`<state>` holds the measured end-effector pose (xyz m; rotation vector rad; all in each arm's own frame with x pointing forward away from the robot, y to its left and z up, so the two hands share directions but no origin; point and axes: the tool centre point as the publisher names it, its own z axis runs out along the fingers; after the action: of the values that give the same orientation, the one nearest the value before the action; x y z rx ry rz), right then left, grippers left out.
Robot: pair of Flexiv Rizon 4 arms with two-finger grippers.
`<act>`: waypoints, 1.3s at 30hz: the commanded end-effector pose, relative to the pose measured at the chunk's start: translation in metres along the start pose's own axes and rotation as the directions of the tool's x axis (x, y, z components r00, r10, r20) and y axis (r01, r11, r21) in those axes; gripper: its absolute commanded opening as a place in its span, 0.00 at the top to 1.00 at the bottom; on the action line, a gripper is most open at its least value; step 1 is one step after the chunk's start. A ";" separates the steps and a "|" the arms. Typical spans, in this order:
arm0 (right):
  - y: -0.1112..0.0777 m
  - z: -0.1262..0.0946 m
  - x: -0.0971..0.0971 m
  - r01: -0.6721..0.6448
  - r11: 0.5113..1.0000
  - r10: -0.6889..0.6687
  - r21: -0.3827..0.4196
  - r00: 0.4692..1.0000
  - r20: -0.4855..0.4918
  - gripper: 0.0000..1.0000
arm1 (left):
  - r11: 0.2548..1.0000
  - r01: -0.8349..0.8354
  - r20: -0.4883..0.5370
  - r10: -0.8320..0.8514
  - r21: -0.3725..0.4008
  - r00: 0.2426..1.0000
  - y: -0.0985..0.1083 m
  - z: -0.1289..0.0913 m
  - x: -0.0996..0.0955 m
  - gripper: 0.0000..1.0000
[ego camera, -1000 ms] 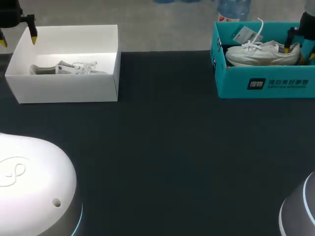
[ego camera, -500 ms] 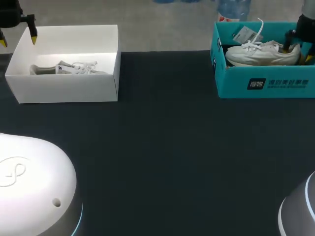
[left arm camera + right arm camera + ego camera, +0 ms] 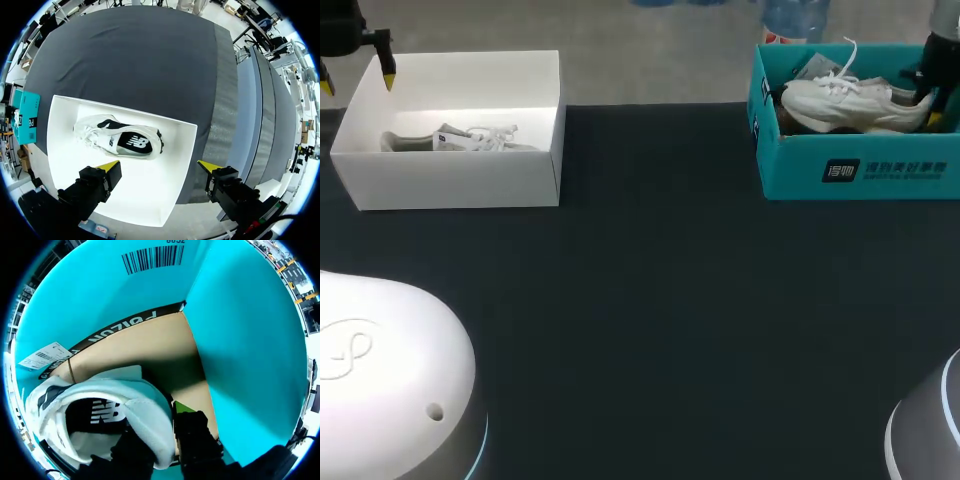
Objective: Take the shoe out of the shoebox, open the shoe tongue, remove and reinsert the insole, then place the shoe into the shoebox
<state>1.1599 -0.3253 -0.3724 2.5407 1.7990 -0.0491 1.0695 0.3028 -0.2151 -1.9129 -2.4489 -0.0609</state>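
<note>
Raised shoe (image 3: pixel 850 100) slightly, sole still low in teal box (image 3: pixel 860 172), using right gripper (image 3: pixel 928 98) clamped on heel rim to lift it out, leaving left gripper (image 3: pixel 159 166) spread open, idle above white box (image 3: pixel 460 182)
</note>
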 end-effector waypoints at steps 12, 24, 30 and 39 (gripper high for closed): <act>-0.005 -0.046 -0.007 -0.014 0.999 0.015 0.043 1.000 -0.023 1.00 | 1.000 0.000 -0.004 0.000 -0.001 1.000 0.000 -0.001 0.000 0.00; -0.018 -0.123 -0.012 0.034 0.999 -0.032 -0.041 0.999 0.045 1.00 | 1.000 0.000 -0.004 0.000 -0.001 1.000 0.000 -0.001 0.000 0.00; -0.020 -0.153 -0.010 0.038 0.997 -0.034 -0.073 0.998 0.048 1.00 | 1.000 0.000 -0.004 0.000 -0.001 1.000 0.000 -0.001 0.000 0.00; -0.024 -0.187 -0.005 0.060 0.992 -0.052 -0.109 0.996 0.068 1.00 | 1.000 0.000 -0.004 0.000 -0.001 1.000 0.000 -0.001 0.000 0.00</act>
<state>1.1512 -0.3212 -0.2045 2.4335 1.8273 -0.0890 1.0695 0.3028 -0.2151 -1.9129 -2.4490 -0.0609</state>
